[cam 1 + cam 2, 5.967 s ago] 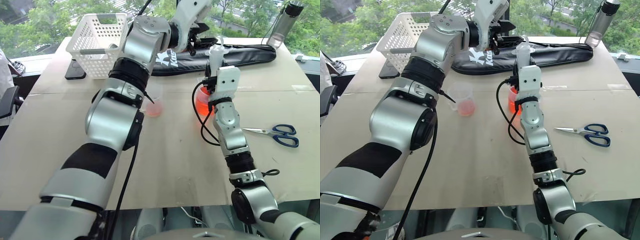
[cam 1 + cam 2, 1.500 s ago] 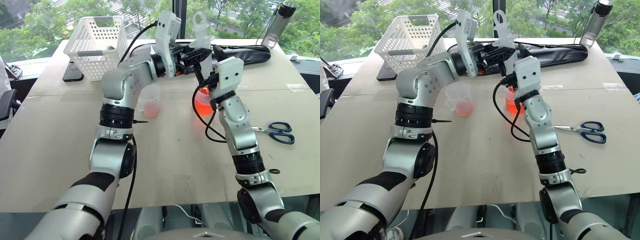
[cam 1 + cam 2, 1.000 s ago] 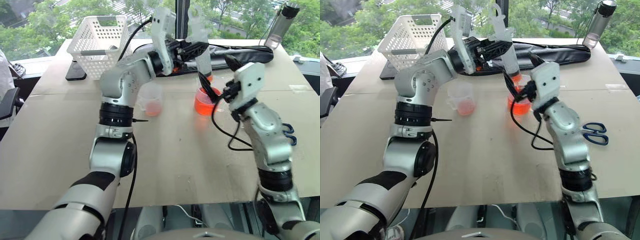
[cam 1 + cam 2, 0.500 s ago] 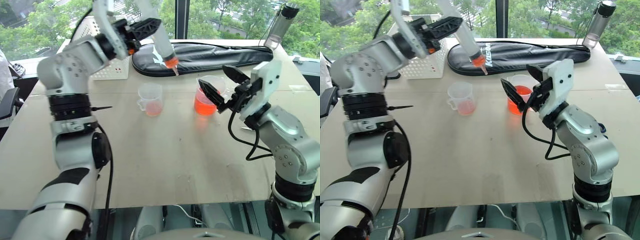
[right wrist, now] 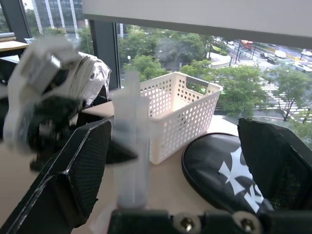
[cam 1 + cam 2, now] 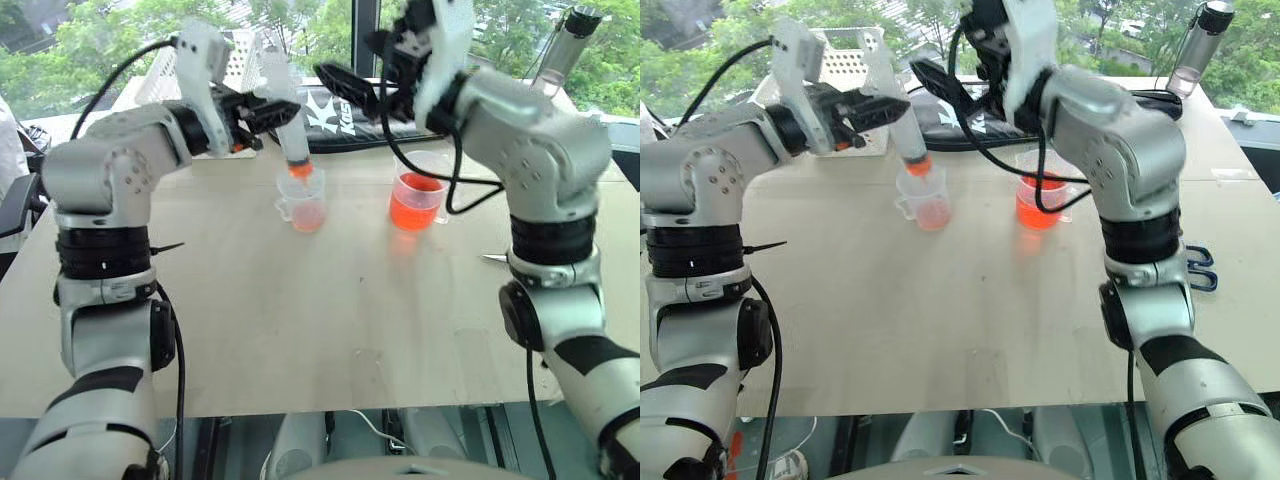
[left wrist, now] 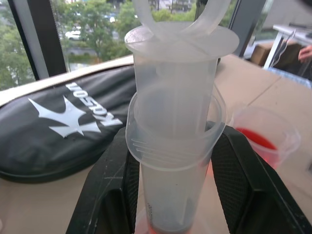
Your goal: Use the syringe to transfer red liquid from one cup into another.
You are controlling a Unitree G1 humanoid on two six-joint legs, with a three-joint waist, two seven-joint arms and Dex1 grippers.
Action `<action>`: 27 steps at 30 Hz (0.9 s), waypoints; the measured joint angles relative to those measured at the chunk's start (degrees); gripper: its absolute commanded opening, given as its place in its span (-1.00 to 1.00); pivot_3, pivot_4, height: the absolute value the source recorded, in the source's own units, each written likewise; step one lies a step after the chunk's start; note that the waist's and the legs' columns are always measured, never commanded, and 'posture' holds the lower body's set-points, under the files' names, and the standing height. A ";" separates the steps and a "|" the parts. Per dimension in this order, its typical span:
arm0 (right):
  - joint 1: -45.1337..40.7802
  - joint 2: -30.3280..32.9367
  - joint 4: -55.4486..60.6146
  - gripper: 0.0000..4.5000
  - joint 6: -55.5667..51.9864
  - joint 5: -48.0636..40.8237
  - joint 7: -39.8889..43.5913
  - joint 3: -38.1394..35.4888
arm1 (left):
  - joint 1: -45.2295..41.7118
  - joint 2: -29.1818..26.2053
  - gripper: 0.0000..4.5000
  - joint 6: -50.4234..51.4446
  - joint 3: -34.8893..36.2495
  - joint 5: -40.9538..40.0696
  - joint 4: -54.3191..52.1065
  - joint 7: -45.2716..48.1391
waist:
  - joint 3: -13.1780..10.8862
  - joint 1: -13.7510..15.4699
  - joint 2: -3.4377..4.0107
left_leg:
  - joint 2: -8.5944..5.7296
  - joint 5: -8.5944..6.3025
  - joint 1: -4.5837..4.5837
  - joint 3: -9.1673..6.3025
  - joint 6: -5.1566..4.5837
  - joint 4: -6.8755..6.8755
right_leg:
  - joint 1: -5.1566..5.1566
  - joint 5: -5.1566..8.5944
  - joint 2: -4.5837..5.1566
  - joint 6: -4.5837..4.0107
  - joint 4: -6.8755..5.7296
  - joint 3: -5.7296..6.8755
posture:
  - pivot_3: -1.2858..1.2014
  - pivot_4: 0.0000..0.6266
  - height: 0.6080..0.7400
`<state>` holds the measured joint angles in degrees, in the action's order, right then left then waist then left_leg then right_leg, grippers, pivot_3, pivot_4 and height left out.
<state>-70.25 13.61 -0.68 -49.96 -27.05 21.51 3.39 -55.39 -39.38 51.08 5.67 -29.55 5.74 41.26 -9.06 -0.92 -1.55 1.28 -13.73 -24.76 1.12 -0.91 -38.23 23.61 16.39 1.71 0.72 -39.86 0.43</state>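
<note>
Both arms shifted; syringe now over smaller beaker.

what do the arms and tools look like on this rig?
Both arms: silver-grey rounded shells with black ribbed joint bands. A black cable loops loose along each forearm. At each wrist sits a white boxy housing. The left tool and the right tool each have two wide black fingers with a textured mesh-like inner face.

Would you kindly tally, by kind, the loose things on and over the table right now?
Beakers: 2, the smaller beaker and the larger beaker
Syringes: 1, the syringe
Baskets: 1, the white basket
Black bags: 1, the black bag
Bottles: 1, the bottle
Scissors: 1, the scissors
Total: 7
</note>
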 measured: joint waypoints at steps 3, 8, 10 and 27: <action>-4.34 -0.07 -7.10 1.00 4.59 3.88 3.21 3.06 | 0.35 -0.05 -0.32 -1.70 -1.32 1.36 -0.61 0.36 | 0.00 -0.02 0.00 | -0.01 -0.01 -0.01 0.04 -0.01 0.01 | 0.00 0.00 0.01 0.00 0.01 -0.02 | 0.03 -0.52 0.75; -9.56 -0.93 -13.71 0.64 8.37 6.57 7.60 4.74 | 1.24 0.11 -0.32 -3.14 -2.02 2.14 -0.80 1.07 | -0.01 -0.03 0.00 | 0.00 -0.02 -0.01 0.02 -0.02 0.03 | 0.01 0.00 0.01 0.00 0.02 -0.01 | 0.03 -0.52 0.75; -11.00 -1.81 -15.84 0.49 9.59 7.54 9.59 5.17 | 1.24 0.37 -0.32 -3.72 -2.26 2.61 -0.89 1.05 | 0.00 -0.03 0.00 | 0.00 -0.02 0.00 0.02 -0.03 0.03 | 0.01 0.00 0.02 0.00 0.01 -0.01 | 0.03 -0.52 0.75; -11.34 -6.31 -27.15 -0.83 11.68 10.46 13.28 4.89 | 2.04 0.45 -0.32 -4.07 -3.50 3.57 -3.25 1.27 | -0.01 -0.09 0.00 | 0.00 -0.02 -0.02 0.02 -0.04 0.04 | 0.01 0.00 0.04 0.00 -0.01 0.00 | 0.03 -0.52 0.75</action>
<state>-81.59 7.31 -27.83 -38.28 -16.59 34.79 8.28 -53.36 -38.93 47.01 2.18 -25.97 2.49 42.53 -9.07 -1.01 -1.55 1.28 -13.75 -24.78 1.14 -0.95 -38.19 23.62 16.39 1.76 0.72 -39.87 0.43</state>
